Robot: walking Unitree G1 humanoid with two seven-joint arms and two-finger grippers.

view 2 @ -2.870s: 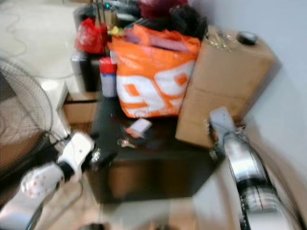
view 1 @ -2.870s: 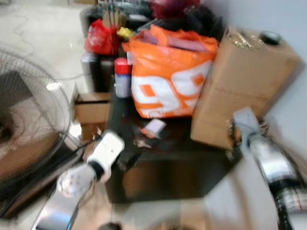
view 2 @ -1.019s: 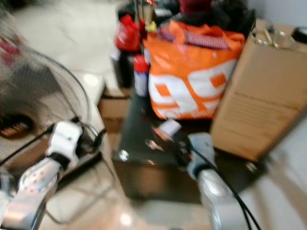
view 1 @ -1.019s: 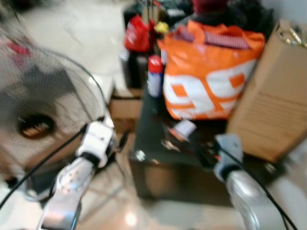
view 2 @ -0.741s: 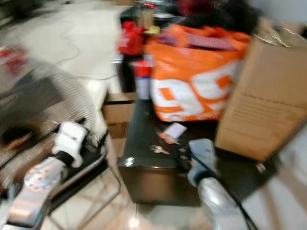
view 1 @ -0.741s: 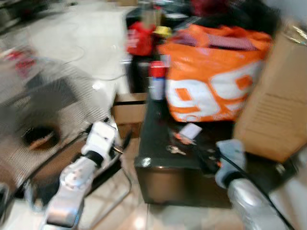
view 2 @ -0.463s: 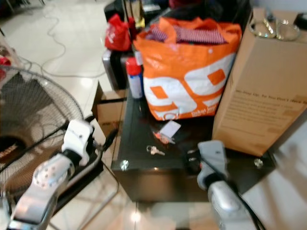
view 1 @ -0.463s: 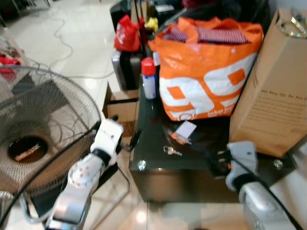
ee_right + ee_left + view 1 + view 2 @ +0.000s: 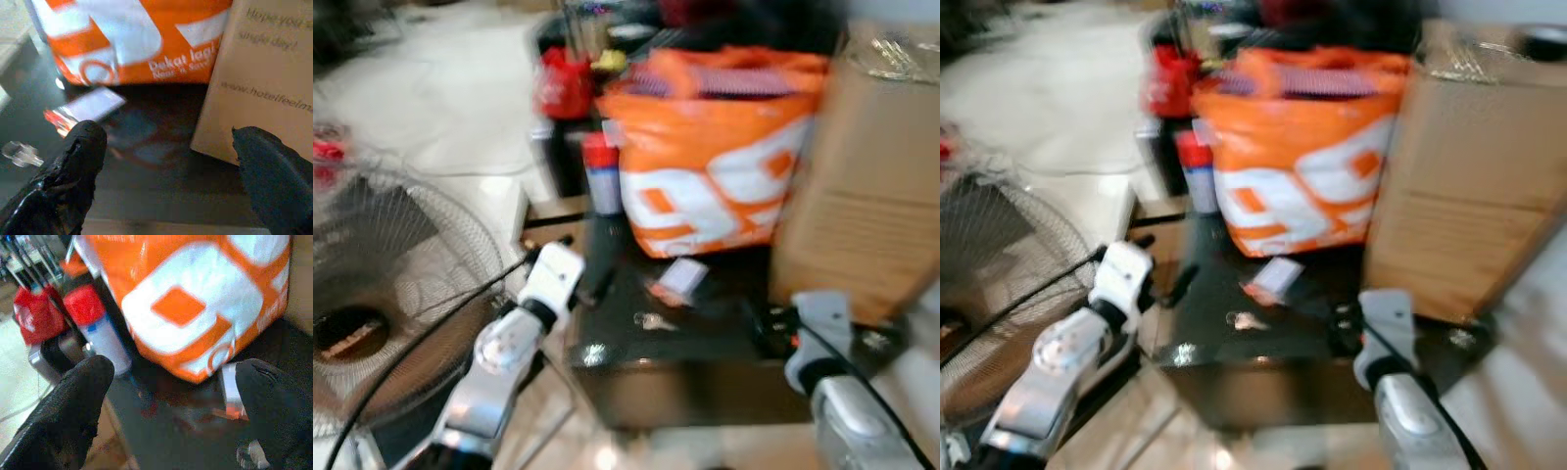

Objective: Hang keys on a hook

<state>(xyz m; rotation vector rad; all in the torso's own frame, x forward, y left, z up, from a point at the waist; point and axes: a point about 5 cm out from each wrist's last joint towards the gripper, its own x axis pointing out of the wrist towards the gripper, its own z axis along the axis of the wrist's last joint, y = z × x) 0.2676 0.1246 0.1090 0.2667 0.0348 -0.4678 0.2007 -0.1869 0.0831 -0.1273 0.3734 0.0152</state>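
Blurred head views: the robot faces a low black surface crowded w/ an orange bag, a cardboard box at right, and a red-capped spray can at upper centre. The keys lie flat at centre frame on the dark top, just below a small white-and-red card, well clear of both arms. In the right wrist view the keys show as a pale blur by one black finger's tip.

Left claw hovers at the surface's left edge near the can, fingers spread and gripping nothing. Right claw sits low at centre-right by the box, also released wide, nothing between its fingers.

Step in hand, by the look of it: the approach, i.e. the keys not yet picked up. No hook can be made out. The next move likely calls for one claw, prob. the right, to drop over the keys and pinch them off the slick top w/o nudging the card; a thin flat bunch on a glossy surface could slip. After that, a hook must be found.
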